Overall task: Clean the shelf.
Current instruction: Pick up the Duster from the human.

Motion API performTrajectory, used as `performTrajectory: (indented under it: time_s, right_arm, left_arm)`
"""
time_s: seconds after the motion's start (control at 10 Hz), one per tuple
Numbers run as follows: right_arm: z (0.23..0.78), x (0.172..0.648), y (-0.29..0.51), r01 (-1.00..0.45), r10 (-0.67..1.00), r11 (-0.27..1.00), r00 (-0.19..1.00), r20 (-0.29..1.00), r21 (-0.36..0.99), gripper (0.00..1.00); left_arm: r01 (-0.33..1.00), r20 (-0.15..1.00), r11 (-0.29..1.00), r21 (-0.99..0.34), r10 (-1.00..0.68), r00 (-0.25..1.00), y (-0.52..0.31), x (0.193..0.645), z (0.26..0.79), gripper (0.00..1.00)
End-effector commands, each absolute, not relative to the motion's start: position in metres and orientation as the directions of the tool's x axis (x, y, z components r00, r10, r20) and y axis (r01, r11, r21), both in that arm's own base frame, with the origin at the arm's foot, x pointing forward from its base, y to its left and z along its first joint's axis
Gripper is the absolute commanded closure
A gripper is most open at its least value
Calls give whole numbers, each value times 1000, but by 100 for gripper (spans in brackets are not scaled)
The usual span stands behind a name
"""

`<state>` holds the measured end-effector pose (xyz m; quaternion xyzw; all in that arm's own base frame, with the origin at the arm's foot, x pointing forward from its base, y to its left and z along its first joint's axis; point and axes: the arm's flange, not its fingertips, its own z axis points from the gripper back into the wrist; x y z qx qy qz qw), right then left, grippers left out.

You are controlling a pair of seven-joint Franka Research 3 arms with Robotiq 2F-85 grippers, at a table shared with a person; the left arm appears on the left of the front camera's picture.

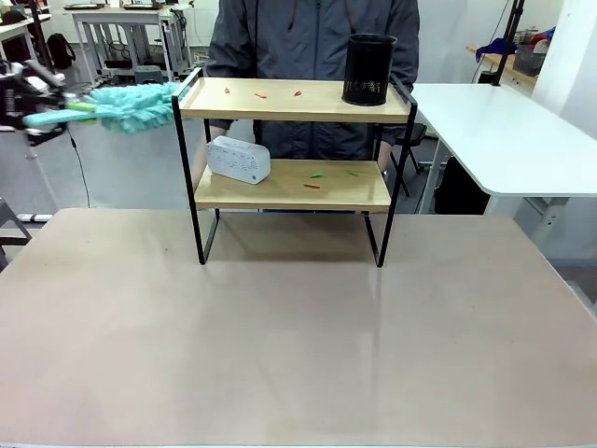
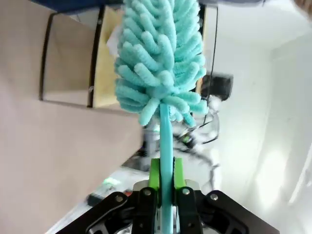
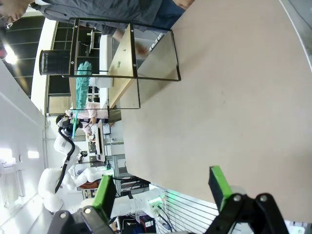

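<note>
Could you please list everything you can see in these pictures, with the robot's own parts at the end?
shelf: one, light wood boards in a black frame, far middle of the table
cup: one, black mesh, top board, right end
box: one, white, lower board, left end
scraps: three orange on the top board, three green or orange on the lower board
duster: one, teal, beside the top board's left end
table: one, beige, under the shelf
side table: one, white, far right
person: one, grey jacket, behind the shelf
left gripper: black, green pads, shut on the duster's handle
right gripper: black, green pads, open above the table
</note>
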<state>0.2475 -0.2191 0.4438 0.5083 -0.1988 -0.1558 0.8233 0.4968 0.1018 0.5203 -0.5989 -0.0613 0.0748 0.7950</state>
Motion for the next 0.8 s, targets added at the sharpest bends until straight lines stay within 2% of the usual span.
performTrajectory:
  time_s: [0.0,0.1,0.3,0.4,0.6,0.7]
  right_arm:
    - [445,249,-220,23,-456,431,868,196,902,0]
    - [445,249,-220,23,-456,431,868,196,902,0]
    - [445,249,-220,23,-456,431,868,196,902,0]
    - [445,249,-220,23,-456,431,868,196,902,0]
    - [445,249,-220,23,-456,431,868,196,902,0]
    - [445,249,-220,23,-456,431,868,196,902,0]
  left_arm:
    - [180,237,464,-867,68,969,150,416,542,100]
    - [216,292,552,-805,52,955,169,379,539,100]
    - [261,368,632,-730,41,929,195,317,518,100]
    - [301,362,636,-710,-36,931,199,300,503,100]
    - [369,346,682,-631,-178,921,196,295,473,100]
    - [303,346,655,-692,-67,936,211,291,503,100]
